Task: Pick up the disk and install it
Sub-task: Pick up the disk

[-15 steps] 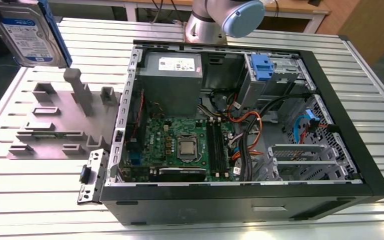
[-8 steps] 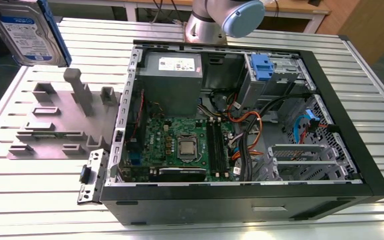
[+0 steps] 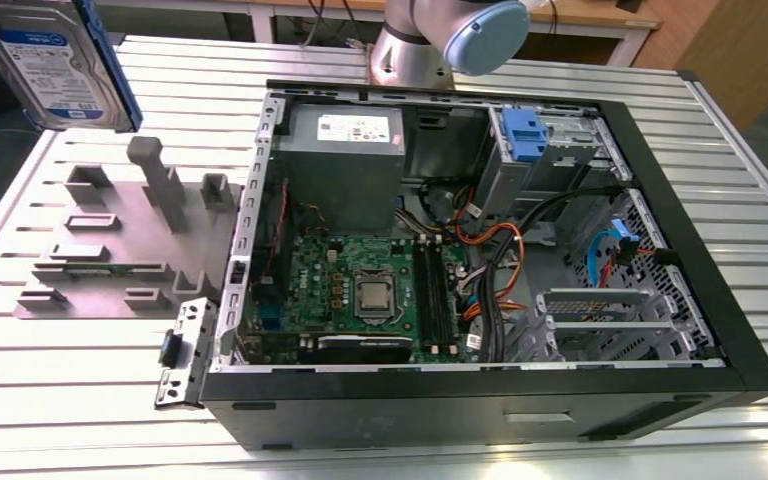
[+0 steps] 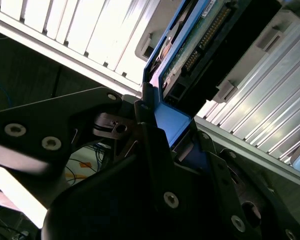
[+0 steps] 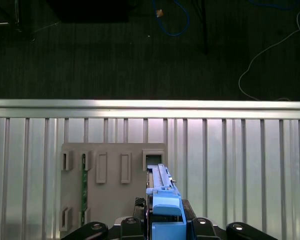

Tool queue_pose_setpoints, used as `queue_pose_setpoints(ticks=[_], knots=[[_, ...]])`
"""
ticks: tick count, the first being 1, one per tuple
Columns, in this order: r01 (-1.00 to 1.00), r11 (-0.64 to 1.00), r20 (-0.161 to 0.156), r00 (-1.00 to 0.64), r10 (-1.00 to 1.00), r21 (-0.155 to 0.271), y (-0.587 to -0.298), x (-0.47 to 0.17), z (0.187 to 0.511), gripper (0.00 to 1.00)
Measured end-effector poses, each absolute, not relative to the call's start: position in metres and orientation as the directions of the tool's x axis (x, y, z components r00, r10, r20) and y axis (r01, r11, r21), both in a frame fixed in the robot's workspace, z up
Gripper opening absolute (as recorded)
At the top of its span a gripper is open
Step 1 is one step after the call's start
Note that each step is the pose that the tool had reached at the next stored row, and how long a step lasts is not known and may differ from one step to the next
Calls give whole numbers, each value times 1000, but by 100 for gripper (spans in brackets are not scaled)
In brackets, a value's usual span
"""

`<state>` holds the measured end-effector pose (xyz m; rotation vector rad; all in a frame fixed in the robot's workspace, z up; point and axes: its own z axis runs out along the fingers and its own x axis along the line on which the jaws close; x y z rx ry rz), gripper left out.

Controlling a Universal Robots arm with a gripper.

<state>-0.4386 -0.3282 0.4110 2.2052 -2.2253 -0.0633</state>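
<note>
Disk (image 3: 57, 62) hangs above ribbed metal table (image 3: 77, 390); dark carpet (image 5: 90, 55) below.

disk (image 3: 48, 62): silver metal, white-and-blue label, blue carrier frame along its edge
fingers (image 4: 155, 165): black
surface (image 3: 37, 400): pale silver, ribbed in parallel slats
fixture plate (image 3: 104, 255): plain grey
computer case (image 3: 744, 330): black shell, grey metal inside
motherboard (image 3: 357, 285): green
power supply (image 3: 344, 165): grey, white sticker
drive latch (image 3: 524, 135): blue
cables (image 3: 491, 237): orange, black
arm joint cap (image 3: 484, 35): light blue
floor (image 5: 90, 50): dark grey, speckled
</note>
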Motion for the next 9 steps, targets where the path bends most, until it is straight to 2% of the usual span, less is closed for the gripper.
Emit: queue_pose_setpoints(ticks=[9], knots=[[-999,9,-23,-9,-1000,34,-328,-439,416,37]])
